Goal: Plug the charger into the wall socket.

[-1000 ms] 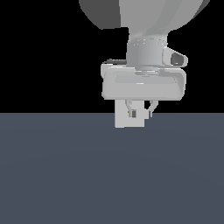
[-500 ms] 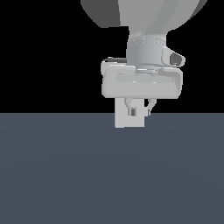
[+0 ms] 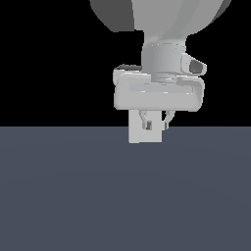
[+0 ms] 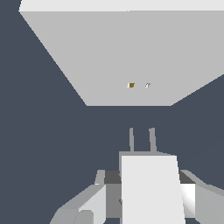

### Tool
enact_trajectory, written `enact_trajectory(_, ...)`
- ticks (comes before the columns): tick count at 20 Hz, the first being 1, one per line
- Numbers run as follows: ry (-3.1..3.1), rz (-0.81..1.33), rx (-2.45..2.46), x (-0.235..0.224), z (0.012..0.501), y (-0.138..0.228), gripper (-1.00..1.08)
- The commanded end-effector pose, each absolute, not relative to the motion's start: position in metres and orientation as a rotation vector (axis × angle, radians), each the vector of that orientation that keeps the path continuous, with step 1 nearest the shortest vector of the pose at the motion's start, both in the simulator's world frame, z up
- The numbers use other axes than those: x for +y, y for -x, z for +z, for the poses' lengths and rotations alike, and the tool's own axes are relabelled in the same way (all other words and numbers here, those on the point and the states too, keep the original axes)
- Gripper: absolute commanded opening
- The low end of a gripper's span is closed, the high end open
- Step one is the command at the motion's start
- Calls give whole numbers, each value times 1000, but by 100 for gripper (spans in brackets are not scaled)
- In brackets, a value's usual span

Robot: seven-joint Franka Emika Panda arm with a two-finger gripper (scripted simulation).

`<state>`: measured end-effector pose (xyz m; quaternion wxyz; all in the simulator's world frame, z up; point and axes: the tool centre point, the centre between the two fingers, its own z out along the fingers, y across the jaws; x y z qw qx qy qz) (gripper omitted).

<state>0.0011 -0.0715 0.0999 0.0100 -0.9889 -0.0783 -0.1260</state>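
In the wrist view my gripper [image 4: 146, 197] is shut on the charger [image 4: 151, 183], a small white block with two thin prongs [image 4: 131, 139] sticking out ahead. The prongs point at the wall socket [image 4: 109, 52], a big flat white plate with two tiny holes [image 4: 131, 85]. A stretch of dark floor separates prong tips and plate. In the exterior view the gripper [image 3: 157, 125] hangs just above the floor in front of the wall socket [image 3: 136, 132]. The charger blends into the white plate there.
A flat dark blue-grey floor [image 3: 122, 196] fills the lower half of the exterior view, with black background above it. The arm's white hand body [image 3: 159, 93] and wrist hang over the gripper. Nothing else shows.
The hand has shifted very slightly toward the exterior view's left. The grip on the charger is unchanged.
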Motion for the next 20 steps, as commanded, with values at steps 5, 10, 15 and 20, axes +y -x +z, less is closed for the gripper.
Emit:
enact_trajectory(5,3087,-393,-244,-69,100,-14,-100)
enact_trajectory(10,3087,-393,-244,-66,100,-33,-100)
enact_trajectory(15,3087,-393,-244,-64,100,-45,-100)
enact_trajectory(20,3087,-393,-244,-64,100,-49,-100)
